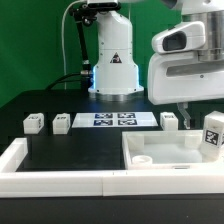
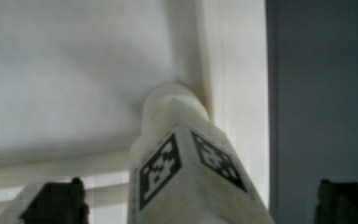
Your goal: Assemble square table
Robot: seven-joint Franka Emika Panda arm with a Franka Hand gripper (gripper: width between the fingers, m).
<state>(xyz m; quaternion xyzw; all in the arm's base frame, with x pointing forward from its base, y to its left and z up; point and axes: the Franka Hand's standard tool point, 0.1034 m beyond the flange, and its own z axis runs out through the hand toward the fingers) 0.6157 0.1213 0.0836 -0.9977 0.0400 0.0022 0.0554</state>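
The square tabletop [image 1: 160, 152] lies flat at the front of the exterior view's right. It fills much of the wrist view [image 2: 69, 70]. A white leg [image 1: 213, 133] with black-and-white tags stands slightly tilted at the slab's right edge. In the wrist view the leg [image 2: 185, 165] points its far end at the slab's corner. My gripper [image 1: 203, 112] hangs just above this leg. Its dark fingertips [image 2: 60, 203] stand on either side of the leg with a gap on each side, so the gripper [image 2: 202, 208] is open. Three more leg blocks [image 1: 35, 122] [image 1: 62, 123] [image 1: 170, 120] stand in a row behind.
The marker board [image 1: 113, 120] lies between the leg blocks in front of the robot base [image 1: 115, 70]. A long white rail [image 1: 60, 180] borders the black surface at the front and at the exterior view's left.
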